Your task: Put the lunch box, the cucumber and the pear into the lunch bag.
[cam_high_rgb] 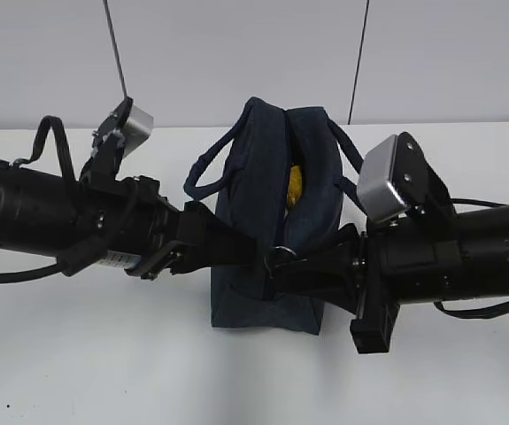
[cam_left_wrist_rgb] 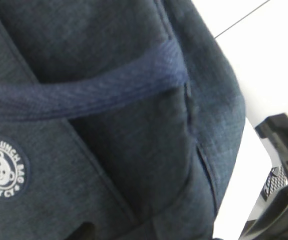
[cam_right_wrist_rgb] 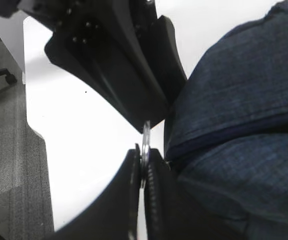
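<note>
Standing upright mid-table (cam_high_rgb: 77,372), smooth and white: the lunch bag (cam_high_rgb: 258,177), soft dark navy woven fabric, boxy, with ribbed loop handles (cam_left_wrist_rgb: 98,82) arching off its top. Unzipped along the top, with a rounded yellow patch (cam_high_rgb: 296,186) deep in the slit (the pear, by its colour; mostly hidden). Stitched on the bag's side, a round white bear logo (cam_left_wrist_rgb: 2,169), cut off at the frame edge. Pressed against the bag's left face, the left gripper (cam_high_rgb: 227,248), matte black, part open. Clenched on the thin metal ring pull (cam_right_wrist_rgb: 145,145) at the near end: the right gripper (cam_right_wrist_rgb: 142,172).
</note>
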